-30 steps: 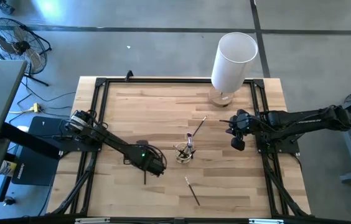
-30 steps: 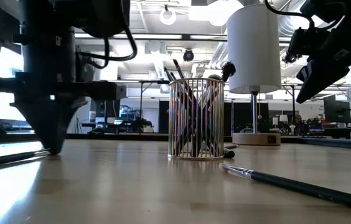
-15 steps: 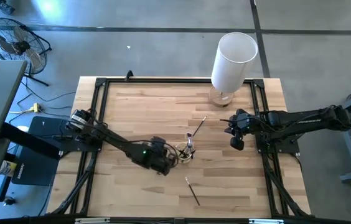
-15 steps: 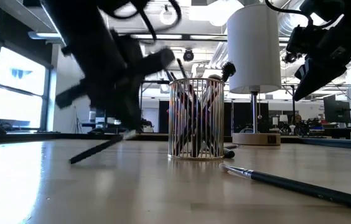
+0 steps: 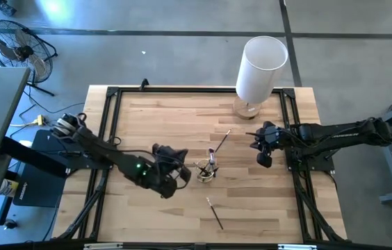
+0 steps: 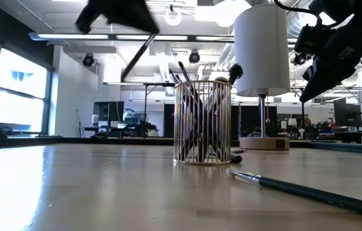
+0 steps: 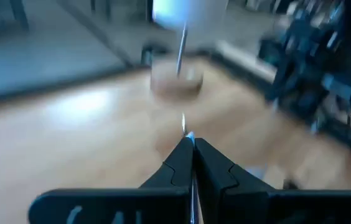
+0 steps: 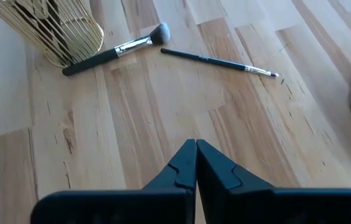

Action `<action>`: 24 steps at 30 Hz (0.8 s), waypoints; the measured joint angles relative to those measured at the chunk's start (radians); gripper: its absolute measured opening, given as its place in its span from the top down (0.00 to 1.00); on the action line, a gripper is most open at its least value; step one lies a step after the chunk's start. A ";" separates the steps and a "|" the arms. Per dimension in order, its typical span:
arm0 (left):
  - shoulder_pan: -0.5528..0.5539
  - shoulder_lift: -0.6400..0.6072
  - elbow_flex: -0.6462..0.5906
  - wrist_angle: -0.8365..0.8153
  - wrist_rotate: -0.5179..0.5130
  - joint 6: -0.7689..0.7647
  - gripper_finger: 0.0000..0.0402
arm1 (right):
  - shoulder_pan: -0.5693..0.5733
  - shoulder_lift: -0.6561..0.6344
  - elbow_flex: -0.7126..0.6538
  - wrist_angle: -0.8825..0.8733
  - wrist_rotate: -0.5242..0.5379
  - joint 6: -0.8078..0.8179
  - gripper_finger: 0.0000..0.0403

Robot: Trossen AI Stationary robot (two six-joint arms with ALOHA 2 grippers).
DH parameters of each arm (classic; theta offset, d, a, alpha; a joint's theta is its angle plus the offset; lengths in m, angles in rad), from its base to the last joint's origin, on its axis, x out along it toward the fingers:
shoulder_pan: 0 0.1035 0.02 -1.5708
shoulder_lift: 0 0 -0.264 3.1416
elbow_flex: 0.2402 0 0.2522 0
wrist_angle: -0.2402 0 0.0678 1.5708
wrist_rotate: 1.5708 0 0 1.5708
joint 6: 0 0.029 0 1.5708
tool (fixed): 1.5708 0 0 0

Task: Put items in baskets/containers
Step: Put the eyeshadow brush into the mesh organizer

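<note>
High view: straight down over the whole table (image 5: 147, 118), both arms in frame.
Low view: at tabletop level, close to the wire cup (image 6: 201, 122), facing the room.
Left wrist view: forward past its own fingers toward the white cylinder (image 7: 185, 12), at 12 o'clock.
Right wrist view: down at the boards, cup at 10 o'clock.
Shared: cup, cylinder.

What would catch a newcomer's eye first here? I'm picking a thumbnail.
The ribbed cup bristling with brushes stands mid-table. Above and beside it the left gripper holds one brush slanting in the air. A tall white cylinder stands at the far edge, and a brush lies flat in the low view's foreground.
</note>
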 joint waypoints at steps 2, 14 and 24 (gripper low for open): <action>0.004 -0.006 0.000 0.095 -0.053 0.128 1.00 | 0.000 0.000 0.000 0.008 0.000 0.000 1.00; 0.107 0.035 0.001 0.580 0.228 0.632 1.00 | 0.000 0.000 0.000 0.064 0.000 0.000 0.99; 0.180 0.038 0.000 0.738 0.474 0.832 1.00 | 0.000 0.000 0.000 0.083 0.000 0.002 0.99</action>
